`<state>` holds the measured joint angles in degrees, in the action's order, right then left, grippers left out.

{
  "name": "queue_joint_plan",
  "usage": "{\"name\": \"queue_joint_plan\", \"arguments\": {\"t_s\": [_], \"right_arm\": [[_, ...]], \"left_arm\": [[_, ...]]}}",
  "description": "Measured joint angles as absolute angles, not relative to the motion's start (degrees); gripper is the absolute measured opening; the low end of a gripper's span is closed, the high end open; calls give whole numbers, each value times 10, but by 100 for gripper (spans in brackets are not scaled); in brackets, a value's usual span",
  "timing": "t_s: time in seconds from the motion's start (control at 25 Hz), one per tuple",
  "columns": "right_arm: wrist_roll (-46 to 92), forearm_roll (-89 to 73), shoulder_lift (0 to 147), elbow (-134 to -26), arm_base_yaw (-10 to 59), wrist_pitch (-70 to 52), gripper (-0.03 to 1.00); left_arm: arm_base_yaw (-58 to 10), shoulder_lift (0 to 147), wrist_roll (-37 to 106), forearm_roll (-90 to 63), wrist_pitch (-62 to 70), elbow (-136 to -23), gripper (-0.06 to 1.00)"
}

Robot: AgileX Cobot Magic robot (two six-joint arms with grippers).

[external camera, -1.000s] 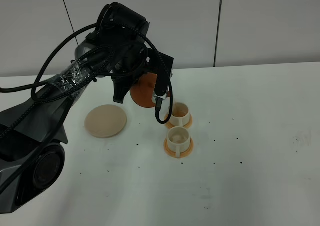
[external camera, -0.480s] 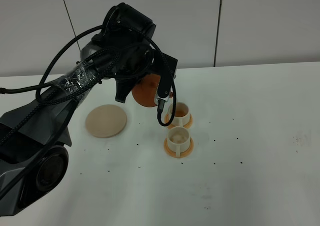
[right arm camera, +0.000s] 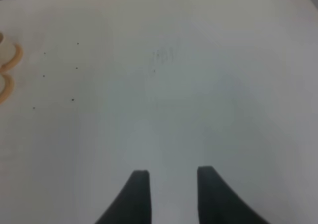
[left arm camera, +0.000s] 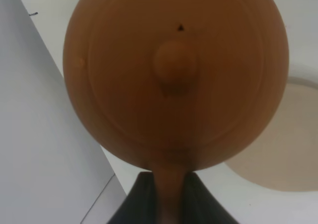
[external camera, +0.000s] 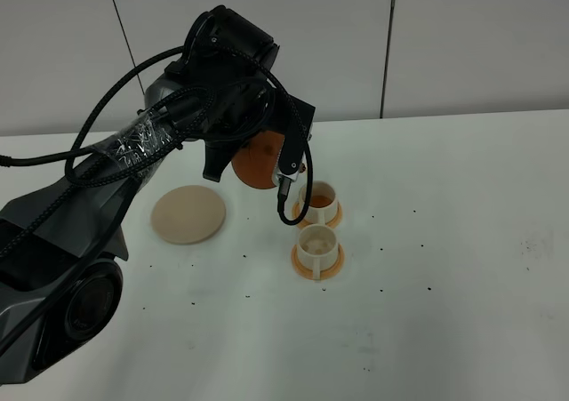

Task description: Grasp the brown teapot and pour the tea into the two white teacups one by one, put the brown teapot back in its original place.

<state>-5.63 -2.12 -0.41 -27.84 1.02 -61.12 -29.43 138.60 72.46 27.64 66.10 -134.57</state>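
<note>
At the left of the white bench (external camera: 462, 259), the flat round cream-beige disc (external camera: 188, 214) lay with nothing on it, so the putting-back was not yet due. At about two o'clock from the disc, the squat terracotta-brown clay teapot (external camera: 258, 163) hung in the air, tipped towards the cups. The left gripper (left arm camera: 171, 179) was clamped narrowly on the teapot's loop handle (left arm camera: 170, 204), one dark finger on either side, and the left wrist view looked straight onto the knobbed lid (left arm camera: 174, 67). At about four o'clock from the teapot, just beneath its low side, stood the far white cylindrical teacup (external camera: 317, 198) with dark reddish-brown tea (external camera: 318, 201) showing inside. Whether a stream was falling could not be told. The step in hand appeared to be the pour into this first cup. At six o'clock from it, the near white cylindrical teacup (external camera: 318, 241) on its round orange coaster (external camera: 317, 271) looked pale inside, seemingly unfilled. The next move would call for levelling the teapot, carrying it slightly towards six o'clock over the near cup, then tipping again gently. Farther right, the right gripper (right arm camera: 172, 177) hovered over the bench with its jaws moderately apart, holding nothing, well apart from the cups.
</note>
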Motion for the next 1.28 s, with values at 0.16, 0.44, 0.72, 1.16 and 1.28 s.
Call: {"name": "queue_joint_plan", "arguments": {"t_s": [0.16,0.44,0.72,1.16,1.28], "right_arm": [[-56,-21,-4,-278,10,-611,23],[-56,-21,-4,-278,10,-611,23],[-56,-21,-4,-278,10,-611,23],[-56,-21,-4,-278,10,-611,23],[-56,-21,-4,-278,10,-611,23]], "left_arm": [[-298,1386,725,280,663,-1346,17],[-302,1386,725,289,668,-1346,17],[-303,1386,725,291,674,-1346,17],[-305,1386,717,305,678,-1346,17],[-305,1386,716,305,678,-1346,17]]}}
